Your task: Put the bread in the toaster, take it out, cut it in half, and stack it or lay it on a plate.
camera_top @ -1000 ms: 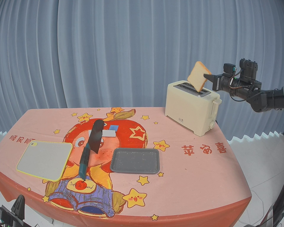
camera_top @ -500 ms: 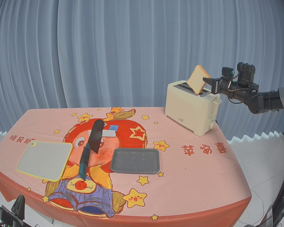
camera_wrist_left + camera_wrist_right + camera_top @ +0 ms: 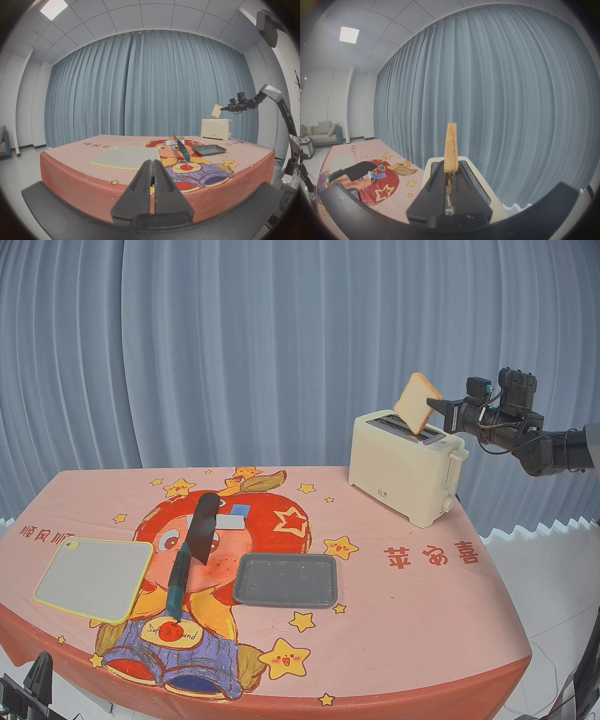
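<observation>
Gripping the bread slice (image 3: 417,401) at its crust edge, the right gripper (image 3: 432,404) has its fingers closed narrowly on it. The slice hangs tilted, one corner down, just above the slots of the cream toaster (image 3: 400,471). I cannot tell whether that corner is inside a slot. In the right wrist view the slice (image 3: 451,147) stands edge-on between the fingers.

It looks light, soft and crumbly, so a hard pinch would likely dent or tear it. The crust is probably the firmest place to hold, and it should sit square to the slot before it goes down.

The left gripper (image 3: 153,165) sits low off the table's near edge, fingers pressed together on nothing.

As for writing, the toaster's front has a small dark mark. The tablecloth (image 3: 400,615) carries red characters on both sides and small lettering on the cartoon figure.
</observation>
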Tool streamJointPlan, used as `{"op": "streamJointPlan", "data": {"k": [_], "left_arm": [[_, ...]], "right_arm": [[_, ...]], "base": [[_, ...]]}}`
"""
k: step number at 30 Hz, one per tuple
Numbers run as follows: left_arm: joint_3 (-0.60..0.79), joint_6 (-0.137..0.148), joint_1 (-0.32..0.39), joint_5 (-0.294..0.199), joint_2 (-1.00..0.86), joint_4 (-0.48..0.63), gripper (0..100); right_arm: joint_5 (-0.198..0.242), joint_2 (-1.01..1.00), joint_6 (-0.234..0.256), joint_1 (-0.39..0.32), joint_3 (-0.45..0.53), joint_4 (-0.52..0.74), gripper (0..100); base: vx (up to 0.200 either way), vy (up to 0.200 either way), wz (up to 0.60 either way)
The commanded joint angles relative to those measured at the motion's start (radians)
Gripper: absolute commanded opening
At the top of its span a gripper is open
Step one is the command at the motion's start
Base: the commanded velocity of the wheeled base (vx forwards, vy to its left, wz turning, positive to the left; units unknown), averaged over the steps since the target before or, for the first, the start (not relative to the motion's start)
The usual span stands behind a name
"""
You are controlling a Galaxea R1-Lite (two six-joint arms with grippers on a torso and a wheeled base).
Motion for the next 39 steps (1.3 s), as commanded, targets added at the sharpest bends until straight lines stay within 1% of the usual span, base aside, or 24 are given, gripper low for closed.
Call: {"op": "streamJointPlan", "data": {"k": [1,3,8,10,19,25,36,39], "left_arm": [[0.018,0.000,0.000,0.000,0.001,0.000,0],[0.018,0.000,0.000,0.000,0.001,0.000,0],[0.018,0.000,0.000,0.000,0.001,0.000,0],[0.018,0.000,0.000,0.000,0.001,0.000,0],[0.018,0.000,0.000,0.000,0.001,0.000,0],[0.018,0.000,0.000,0.000,0.001,0.000,0],[0.018,0.000,0.000,0.000,0.001,0.000,0],[0.018,0.000,0.000,0.000,0.001,0.000,0]], "right_arm": [[0.000,0.008,-0.002,-0.003,-0.001,-0.001,0],[0.000,0.009,-0.003,-0.003,0.003,-0.001,0],[0.000,0.023,-0.040,-0.016,0.008,-0.001,0],[0.000,0.023,-0.045,-0.017,0.017,-0.001,0],[0.000,0.025,-0.046,-0.008,0.036,-0.003,0],[0.000,0.023,-0.057,-0.002,0.060,-0.003,0],[-0.003,0.031,-0.059,0.001,0.062,-0.006,0],[-0.003,0.031,-0.071,0.000,0.062,-0.006,0]], "base": [[0.000,0.000,0.00],[0.000,0.000,0.00],[0.000,0.000,0.00],[0.000,0.000,0.00],[0.000,0.000,0.00],[0.000,0.000,0.00],[0.000,0.000,0.00],[0.000,0.000,0.00]]}}
